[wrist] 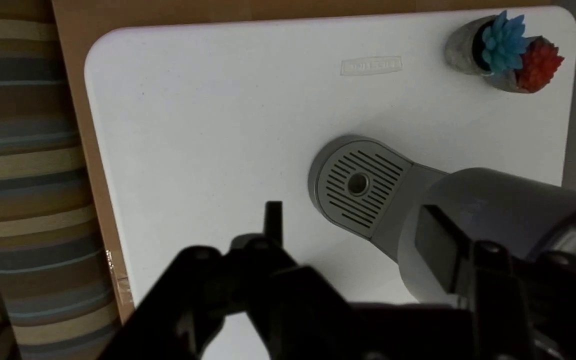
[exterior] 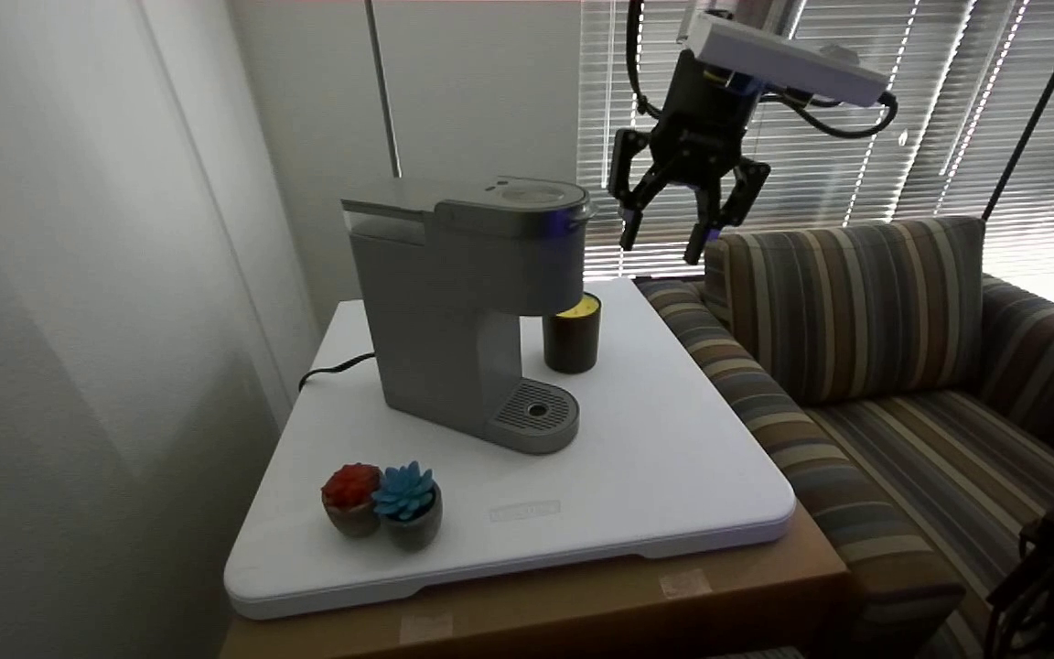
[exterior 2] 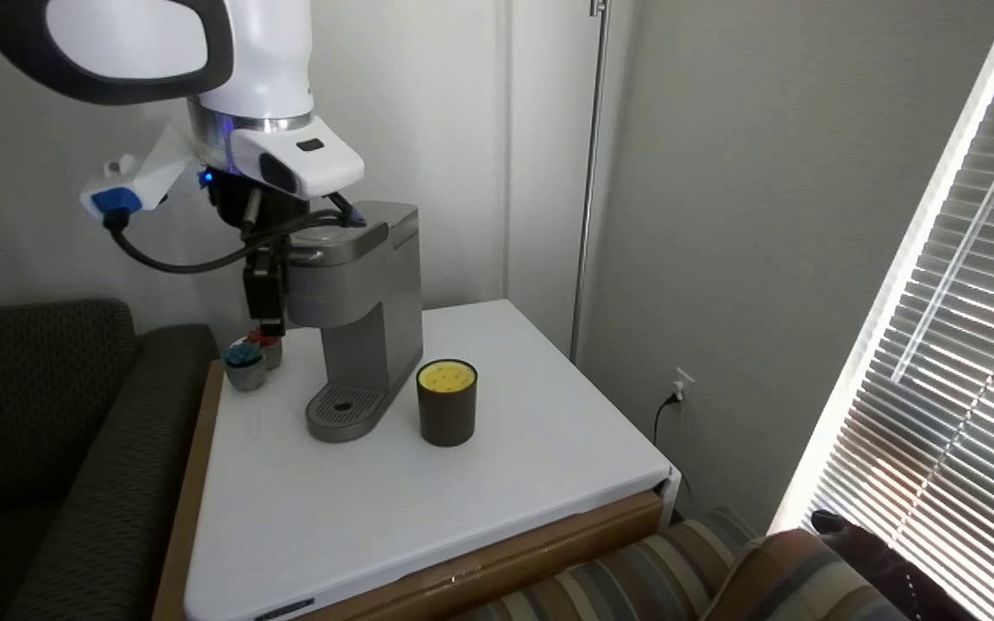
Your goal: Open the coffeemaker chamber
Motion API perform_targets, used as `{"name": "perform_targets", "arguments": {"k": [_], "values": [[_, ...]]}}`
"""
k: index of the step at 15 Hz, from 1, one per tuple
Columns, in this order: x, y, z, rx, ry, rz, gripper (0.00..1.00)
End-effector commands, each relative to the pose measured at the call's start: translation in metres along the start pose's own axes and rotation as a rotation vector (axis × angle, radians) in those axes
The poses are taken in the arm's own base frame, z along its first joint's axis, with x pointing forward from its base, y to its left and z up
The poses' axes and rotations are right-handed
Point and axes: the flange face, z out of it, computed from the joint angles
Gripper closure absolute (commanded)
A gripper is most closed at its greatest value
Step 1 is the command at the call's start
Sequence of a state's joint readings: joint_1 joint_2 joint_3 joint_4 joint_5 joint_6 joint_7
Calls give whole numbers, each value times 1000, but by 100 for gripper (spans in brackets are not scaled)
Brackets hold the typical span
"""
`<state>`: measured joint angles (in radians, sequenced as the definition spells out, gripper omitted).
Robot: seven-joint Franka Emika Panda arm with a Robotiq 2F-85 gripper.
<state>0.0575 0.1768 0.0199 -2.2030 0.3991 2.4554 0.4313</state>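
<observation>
The grey coffeemaker stands upright on the white table in both exterior views. Its chamber is at the top of the overhanging head, with the lid down; the pod cavity is hidden. A handle sticks out at the head's front. My gripper is open and empty, in the air in front of the head at about its height, and apart from it in that view. In the wrist view the gripper has its fingers spread, the right one overlapping the head of the coffeemaker.
A dark candle with a yellow top stands beside the coffeemaker. Potted blue and red succulents stand near a table edge. A striped sofa adjoins the table. A wall and a black cord lie behind the machine.
</observation>
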Motion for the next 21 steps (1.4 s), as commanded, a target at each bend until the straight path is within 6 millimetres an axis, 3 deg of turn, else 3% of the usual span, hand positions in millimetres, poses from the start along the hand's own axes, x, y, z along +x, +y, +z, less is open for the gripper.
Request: {"name": "perform_targets", "arguments": {"k": [1, 7, 13, 21], "values": [[5, 2, 7, 30, 27, 62, 60], [8, 2, 9, 89, 66, 138, 100], [9, 1, 11, 130, 77, 169, 100], [7, 1, 11, 331, 35, 250, 100]]}}
